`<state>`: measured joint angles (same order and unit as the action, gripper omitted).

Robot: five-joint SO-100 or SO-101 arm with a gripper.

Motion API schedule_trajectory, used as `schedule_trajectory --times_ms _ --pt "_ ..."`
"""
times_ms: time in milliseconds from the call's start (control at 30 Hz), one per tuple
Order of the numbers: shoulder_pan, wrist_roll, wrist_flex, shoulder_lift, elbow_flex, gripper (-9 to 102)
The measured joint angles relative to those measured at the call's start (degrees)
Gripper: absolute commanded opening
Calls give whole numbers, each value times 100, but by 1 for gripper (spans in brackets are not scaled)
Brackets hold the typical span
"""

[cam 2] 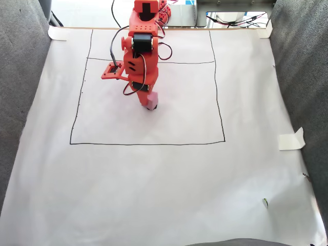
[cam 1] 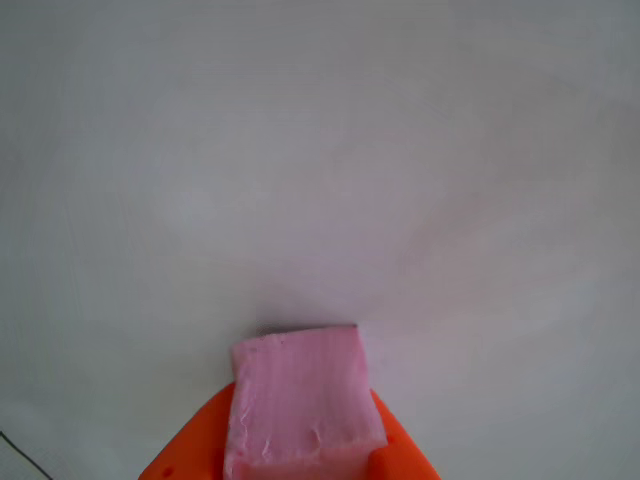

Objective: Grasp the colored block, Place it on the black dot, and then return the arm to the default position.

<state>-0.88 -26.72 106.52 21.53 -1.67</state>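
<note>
The orange claw (cam 1: 300, 462) is pinching the pale pink foam cube (cam 1: 300, 400), one finger showing at each lower side of it in the other view. In the fixed view the arm (cam 2: 139, 56) is reaching down inside the drawn black rectangle (cam 2: 148, 143) on the white paper (cam 2: 164, 195), holding the cube (cam 2: 151, 100) at the paper's surface, a dark patch showing just beneath it.
</note>
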Motion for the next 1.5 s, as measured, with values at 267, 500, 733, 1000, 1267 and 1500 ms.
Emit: schedule_trajectory --times_ms 267,500,733,1000,1267,1500 --pt "0 35 0 -62 0 0" --pt "-44 105 9 -62 18 8" --pt "-44 123 9 0 185 13" --pt "-44 193 9 18 299 20" --pt "-53 316 -35 299 1028 27" --pt "-53 334 -483 1195 2259 44"
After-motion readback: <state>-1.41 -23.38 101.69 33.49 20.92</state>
